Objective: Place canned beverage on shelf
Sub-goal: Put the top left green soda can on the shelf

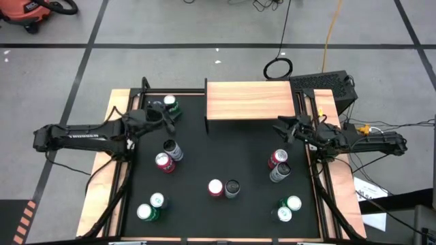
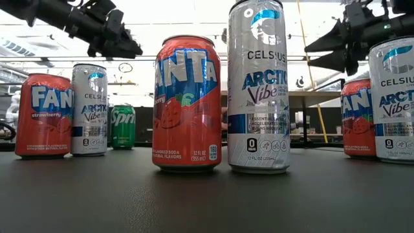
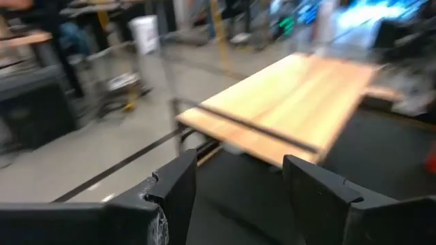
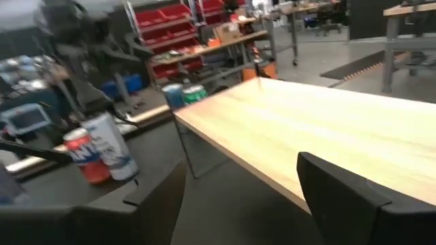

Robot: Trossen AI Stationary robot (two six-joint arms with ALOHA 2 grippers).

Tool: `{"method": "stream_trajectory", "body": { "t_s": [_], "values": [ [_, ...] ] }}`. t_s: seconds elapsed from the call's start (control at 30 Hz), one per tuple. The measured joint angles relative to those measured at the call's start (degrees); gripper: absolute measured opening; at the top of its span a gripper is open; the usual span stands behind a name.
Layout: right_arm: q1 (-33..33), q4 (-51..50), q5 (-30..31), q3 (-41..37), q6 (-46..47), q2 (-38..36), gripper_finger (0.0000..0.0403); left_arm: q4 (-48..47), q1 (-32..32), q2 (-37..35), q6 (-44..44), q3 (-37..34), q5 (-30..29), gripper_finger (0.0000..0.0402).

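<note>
The shelf [image 1: 248, 100], a light-wood top on thin black legs, stands at the far middle of the black mat [image 1: 225, 150] with nothing on it. Cans stand upright in pairs on the mat: a red Fanta [image 2: 186, 103] and a silver Celsius [image 2: 259, 90] near the middle, and a green can [image 1: 170, 102] by the shelf's left end. My left gripper [image 1: 170, 117] hovers open left of the shelf, close to the green can. My right gripper [image 1: 281, 126] hovers open by the shelf's right front corner. In both wrist views the shelf top [image 3: 293, 102] [image 4: 320, 129] lies ahead between empty fingers.
More can pairs stand at the mat's left [image 1: 168, 155], right [image 1: 278, 165], near left [image 1: 150, 206] and near right [image 1: 287, 209]. A wooden frame [image 1: 102, 177] borders the mat. A black box [image 1: 327, 85] and cables lie past the far right corner.
</note>
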Motion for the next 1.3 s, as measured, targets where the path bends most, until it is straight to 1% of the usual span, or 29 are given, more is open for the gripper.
{"method": "stream_trajectory", "body": {
  "t_s": [0.07, 0.17, 0.33, 0.4, 0.5, 0.57, 0.67, 0.73, 0.87, 0.93, 1.03, 1.17, 1.3],
  "values": [
    [0.02, -0.9, 0.81, 0.0, 1.07, 1.41, 0.0268, -3.98, 1.6, -0.04, -1.09, 2.19, -1.27, 0.0219],
    [0.02, -1.6, 1.06, -0.02, 2.06, 3.52, 0.0267, -7.04, 4.6, -0.04, -3.12, 3.02, -1.41, 0.0233],
    [0.02, -0.42, 1.06, -0.04, 1.96, 6.9, 0.0267, -11.69, 10.81, 1.28, -4.45, 3.0, -1.24, 0.0281],
    [0.0, 0.29, 1.06, -0.04, 1.79, 7.8, 0.0267, -11.42, 14.32, 2.31, -4.17, 2.98, 0.99, 0.0303],
    [0.02, 1.09, 1.1, -0.04, 1.67, 8.8, 0.0267, -11.45, 20.52, 4.09, -2.92, 3.31, 7.87, 0.0326],
    [0.0, 1.26, 1.1, -0.04, 1.65, 9.21, 0.0267, -11.56, 24.07, 5.88, -1.3, 3.73, 11.26, 0.0333],
    [0.01, 1.45, 1.12, -0.04, 1.43, 9.68, 0.0267, -11.52, 27.96, 9.14, 1.74, 5.05, 12.74, 0.0335],
    [0.01, 1.44, 1.12, -0.04, 1.43, 9.87, 0.0267, -12.5, 29.83, 11.57, 2.03, 6.28, 14.84, 0.0335],
    [0.02, 1.42, 1.12, -0.04, 1.41, 10.24, 0.0267, -15.77, 31.63, 16.11, 2.04, 9.68, 21.24, 0.0335],
    [0.0, 1.42, 1.12, -0.04, 1.41, 10.34, 0.0267, -17.65, 31.71, 18.17, 2.11, 11.28, 22.54, 0.0336],
    [0.01, 1.36, 1.14, -0.04, 1.44, 10.38, 0.0267, -20.84, 31.71, 20.67, 2.0, 13.86, 22.65, 0.034],
    [0.02, 0.47, 1.12, -0.05, 1.59, 10.39, 0.0267, -26.27, 31.76, 23.41, 3.1, 16.16, 21.18, 0.036],
    [0.02, -0.71, 1.12, -0.07, 2.24, 10.42, 0.0267, -27.21, 32.69, 25.07, 3.51, 16.57, 20.57, 0.0381]
  ]
}}
